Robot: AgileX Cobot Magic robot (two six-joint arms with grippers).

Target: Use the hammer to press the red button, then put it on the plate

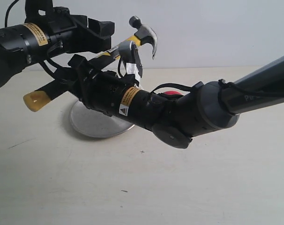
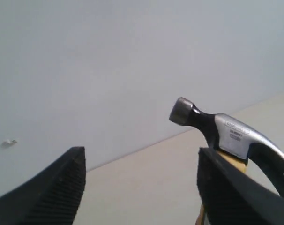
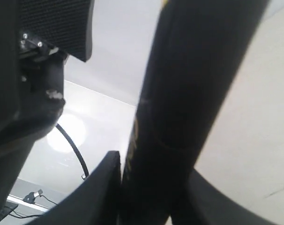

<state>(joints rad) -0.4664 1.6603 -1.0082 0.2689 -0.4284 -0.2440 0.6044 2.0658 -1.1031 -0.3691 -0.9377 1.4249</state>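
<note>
The hammer (image 1: 143, 33) hangs slanted in the air above the plate (image 1: 95, 124), its dark head up by the wall and its yellow butt low on the left. My right gripper (image 1: 72, 75) reaches across the middle and is shut on the black handle (image 3: 179, 93), which fills the gap between its fingers (image 3: 100, 192). My left gripper (image 1: 104, 35) stands open just beside the upper handle and holds nothing. In the left wrist view, the hammer head (image 2: 217, 131) shows past one finger (image 2: 235, 187). The red button (image 1: 172, 94) is mostly hidden behind the right arm.
The right arm's thick grey forearm (image 1: 212, 105) crosses the table from the right, low over the button. A pale wall (image 1: 217, 28) closes the table's far side. Bare beige tabletop (image 1: 146, 187) lies in front of the plate.
</note>
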